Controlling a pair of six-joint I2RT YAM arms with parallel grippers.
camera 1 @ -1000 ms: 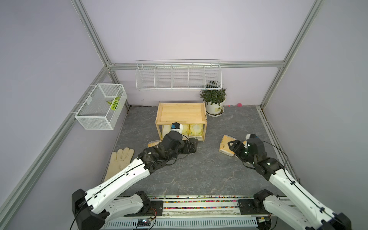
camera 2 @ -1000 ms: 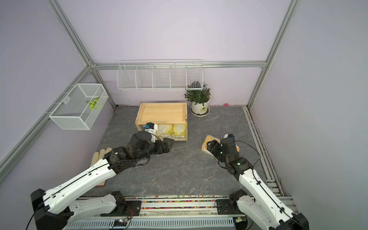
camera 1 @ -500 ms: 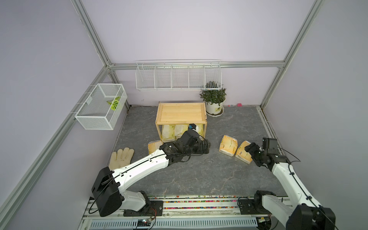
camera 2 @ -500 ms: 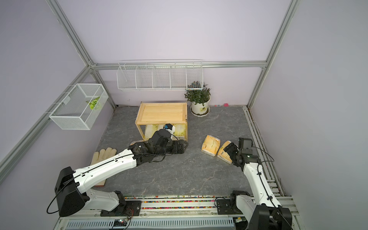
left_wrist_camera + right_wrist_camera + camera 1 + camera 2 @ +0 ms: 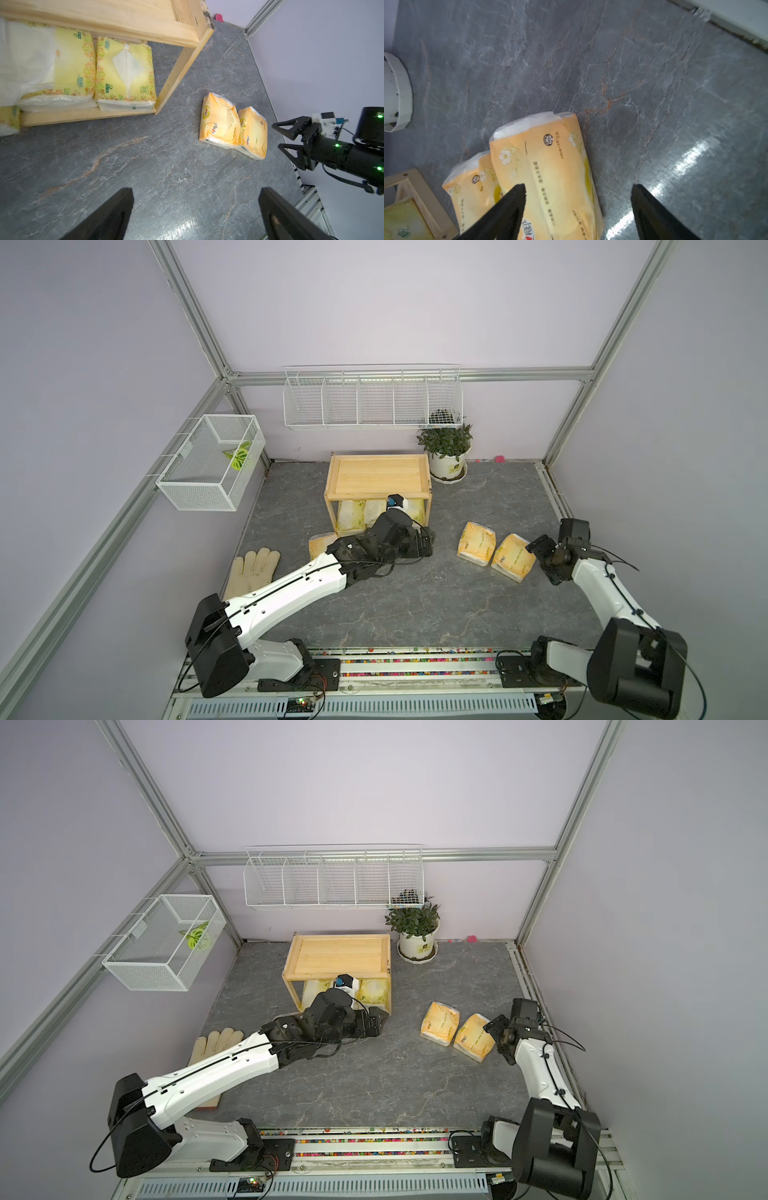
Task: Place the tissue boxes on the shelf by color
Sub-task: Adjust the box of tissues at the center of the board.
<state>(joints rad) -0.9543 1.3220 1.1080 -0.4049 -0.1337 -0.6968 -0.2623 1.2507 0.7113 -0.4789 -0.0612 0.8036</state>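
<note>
Scanning from the left, find first a cream glove (image 5: 253, 572) flat on the floor (image 5: 415, 605), then one orange-yellow pack (image 5: 319, 546) near it, half hidden behind the left arm (image 5: 291, 593). Next, see the shelf (image 5: 380, 479) – top tray bare, lower tier filled with the lemon-yellow packs (image 5: 124, 70), side by side. Judge the lemon half as done. Meet the left gripper (image 5: 195, 190) held up in front of the shelf, fingers spread wide, holding nothing. Further right, count two more orange-yellow packs (image 5: 476, 544) touching each other on the floor, apart from the shelf. Find last the right gripper (image 5: 578, 186) just beside the rightmost one (image 5: 513, 559), fingers spread too, not yet pinching it. Remains to lift all three orange ones – probably onto the bare top tray.
</note>
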